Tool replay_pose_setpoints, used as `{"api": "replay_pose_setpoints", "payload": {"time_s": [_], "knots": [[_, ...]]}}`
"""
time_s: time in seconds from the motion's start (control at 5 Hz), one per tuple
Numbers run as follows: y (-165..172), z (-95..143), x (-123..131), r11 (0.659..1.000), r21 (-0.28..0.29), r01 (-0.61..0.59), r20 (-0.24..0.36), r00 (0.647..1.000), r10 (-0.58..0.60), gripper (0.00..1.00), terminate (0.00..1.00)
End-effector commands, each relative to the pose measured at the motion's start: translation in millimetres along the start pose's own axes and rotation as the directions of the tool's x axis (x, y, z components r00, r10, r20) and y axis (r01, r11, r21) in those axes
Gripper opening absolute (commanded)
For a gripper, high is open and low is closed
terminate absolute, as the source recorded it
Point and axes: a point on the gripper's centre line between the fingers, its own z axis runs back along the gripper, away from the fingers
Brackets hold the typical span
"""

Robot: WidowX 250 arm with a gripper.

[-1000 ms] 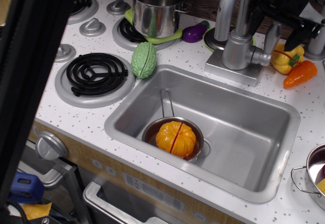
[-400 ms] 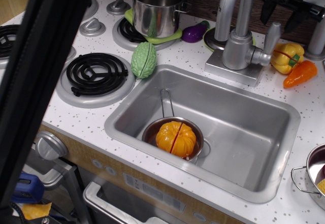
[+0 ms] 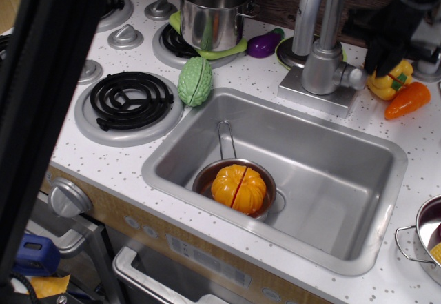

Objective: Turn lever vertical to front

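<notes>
From my feed, the black robot hand [image 3: 383,52] sits at the upper right, down by the short silver-grey paddle lever [image 3: 360,76], just right of the cylindrical silver faucet body [image 3: 321,69]. I can see only the lever's stub and rounded base at the faucet's right side; the paddle itself is hidden behind the dark hand, so I cannot tell its angle. I also cannot tell whether the hand's fingers are apart or pressed onto the paddle, since everything there reads as one dark mass.

The tall curved silver spout [image 3: 318,4] rises from the faucet body, which stands on a square grey base at the back edge of the rectangular steel sink [image 3: 344,194]. Inside the sink lies a small steel saucepan [image 3: 224,173] holding an orange toy pumpkin [image 3: 238,188].

Just below the hand, on the white speckled bench [image 3: 262,73], lie a yellow toy pepper [image 3: 393,83] and an orange toy carrot [image 3: 408,100], touching each other. A green ridged toy gourd [image 3: 195,80] rests between the black coil burner [image 3: 131,100] and the sink's corner. A tall steel pot [image 3: 213,11] stands on the rear burner, with a purple toy eggplant [image 3: 263,44] beside it.
</notes>
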Motion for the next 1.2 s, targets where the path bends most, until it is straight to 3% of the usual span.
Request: {"api": "replay_pose_setpoints", "payload": {"time_s": [0.0, 0.2, 0.8, 1.0], "knots": [[7, 36, -7, 0.995, -0.059, -0.079, 0.079, 0.993, 0.084, 0.00, 0.00], [20, 20, -13, 0.995, -0.076, -0.066, 0.097, 0.993, 0.074, 0.00, 0.00], [51, -6, 0, 0.996, -0.092, -0.019, 0.112, 0.993, 0.029, 0.00, 0.00], [40, 16, 2, 0.998, -0.053, -0.041, 0.064, 0.997, 0.045, 1.00, 0.00]]}}
